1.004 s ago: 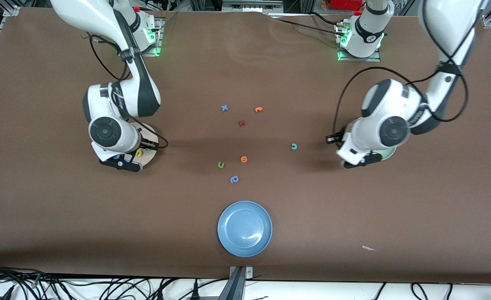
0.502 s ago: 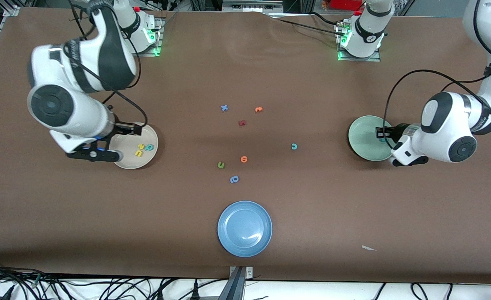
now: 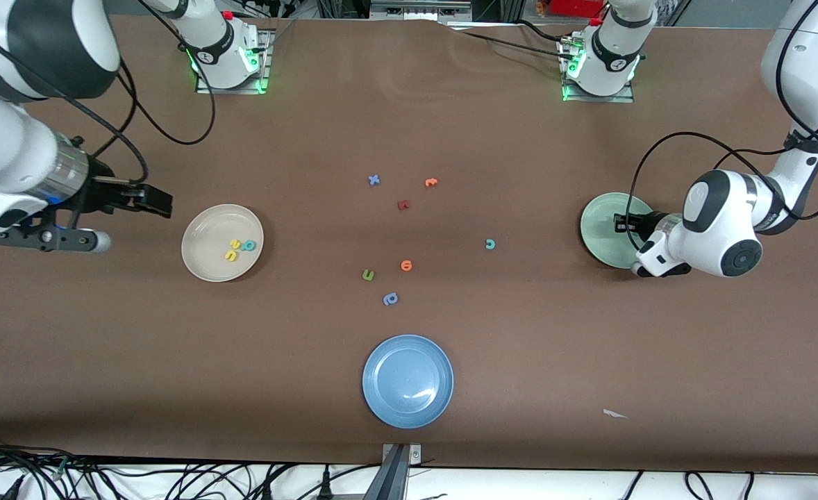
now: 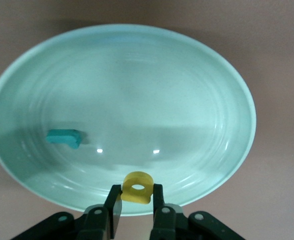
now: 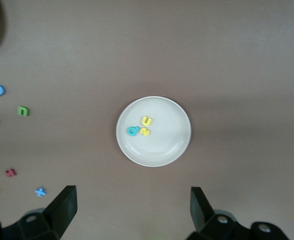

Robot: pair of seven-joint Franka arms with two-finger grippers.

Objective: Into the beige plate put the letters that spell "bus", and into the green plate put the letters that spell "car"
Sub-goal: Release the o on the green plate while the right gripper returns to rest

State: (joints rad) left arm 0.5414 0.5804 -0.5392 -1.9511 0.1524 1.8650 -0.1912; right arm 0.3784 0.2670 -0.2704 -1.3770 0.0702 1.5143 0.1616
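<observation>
My left gripper (image 4: pixel 137 192) is shut on the yellow "a" (image 4: pixel 137 187), low over the rim of the green plate (image 4: pixel 212 85). A thin teal "r" (image 4: pixel 64 137) lies in that plate (image 3: pixel 600 232). The teal "c" (image 3: pixel 490 244) lies on the table, between the green plate and the middle cluster of letters. The beige plate (image 3: pixel 197 229) holds the teal "b" (image 3: pixel 248 245), the yellow "u" (image 3: pixel 232 255) and the yellow "s" (image 3: pixel 234 244). My right gripper (image 3: pixel 155 201) hangs open and empty above the table, beside the beige plate (image 5: pixel 172 145) toward the right arm's end.
A blue plate (image 3: pixel 407 381) sits near the front edge. Loose letters lie mid-table: a blue x (image 3: pixel 373 180), an orange one (image 3: pixel 430 182), a red one (image 3: pixel 403 205), another orange one (image 3: pixel 406 265), a green one (image 3: pixel 368 276), a blue one (image 3: pixel 390 299). A white scrap (image 3: pixel 614 414) lies near the front.
The right arm rose and swung off the beige plate toward its end of the table, leaving three letters in it. The left arm shifted toward its own end of the table, uncovering the green plate.
</observation>
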